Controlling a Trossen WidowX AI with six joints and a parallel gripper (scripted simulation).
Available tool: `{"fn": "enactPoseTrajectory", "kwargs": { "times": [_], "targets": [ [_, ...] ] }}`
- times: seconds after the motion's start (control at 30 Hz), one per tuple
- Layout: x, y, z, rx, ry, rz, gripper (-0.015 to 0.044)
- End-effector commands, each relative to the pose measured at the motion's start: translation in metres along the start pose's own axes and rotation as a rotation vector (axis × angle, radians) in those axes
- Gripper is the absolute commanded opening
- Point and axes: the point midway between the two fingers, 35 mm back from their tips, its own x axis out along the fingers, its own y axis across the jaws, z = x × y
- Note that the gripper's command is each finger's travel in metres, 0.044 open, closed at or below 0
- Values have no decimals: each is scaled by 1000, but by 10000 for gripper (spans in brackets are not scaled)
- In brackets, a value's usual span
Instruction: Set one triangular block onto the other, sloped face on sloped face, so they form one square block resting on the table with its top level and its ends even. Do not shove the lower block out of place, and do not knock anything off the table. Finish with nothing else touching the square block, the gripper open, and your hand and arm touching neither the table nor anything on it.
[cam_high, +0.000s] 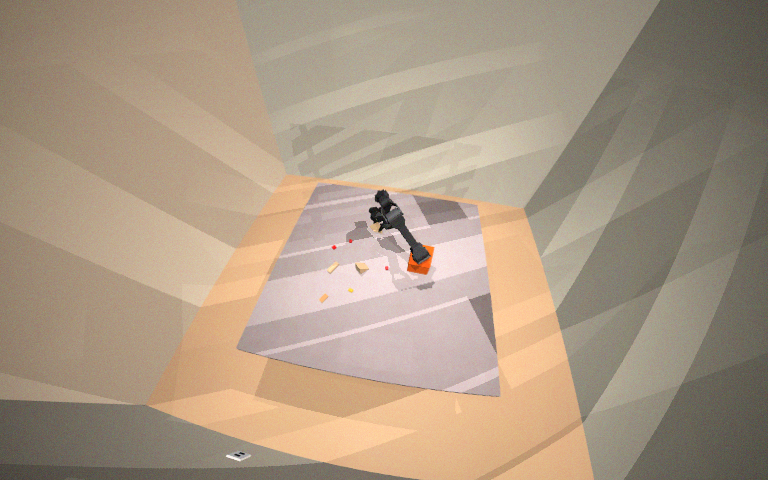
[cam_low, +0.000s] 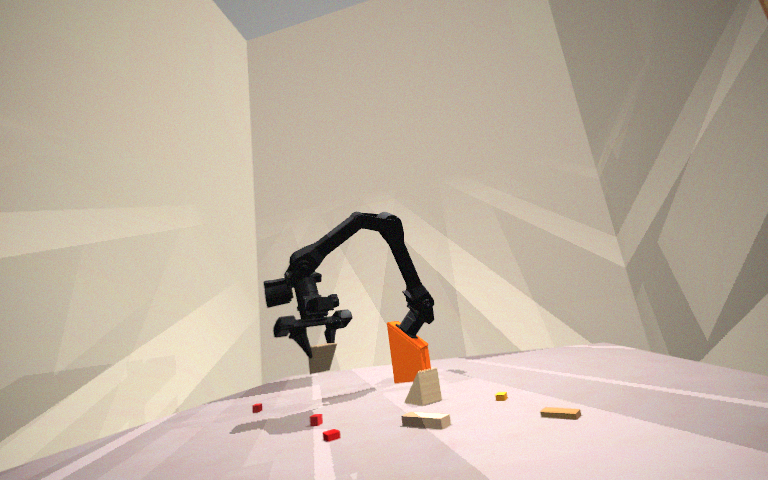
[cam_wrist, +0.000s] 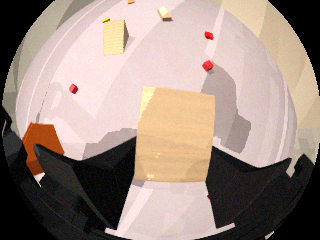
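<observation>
One triangular block (cam_high: 376, 227) (cam_low: 321, 358) (cam_wrist: 175, 135) hangs gripped in the downward-pointing hand (cam_high: 378, 224) (cam_low: 320, 344) (cam_wrist: 171, 144), above the table (cam_high: 362, 339) (cam_low: 509, 452) (cam_wrist: 165, 205).

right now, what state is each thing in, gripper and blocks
gripper: shut on the held triangular block
held triangular block: lifted off the table
other triangular block: standing on the table, ungripped
small yellow block: resting on the table
</observation>
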Motion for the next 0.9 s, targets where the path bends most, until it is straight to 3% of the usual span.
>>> {"fn": "enactPoseTrajectory", "kwargs": {
  "times": [0.0,0.87],
  "targets": [
    [1,1,0,-35,-9,-4,0],
    [-3,62,96,-29,-5,-8,0]
  ]
}}
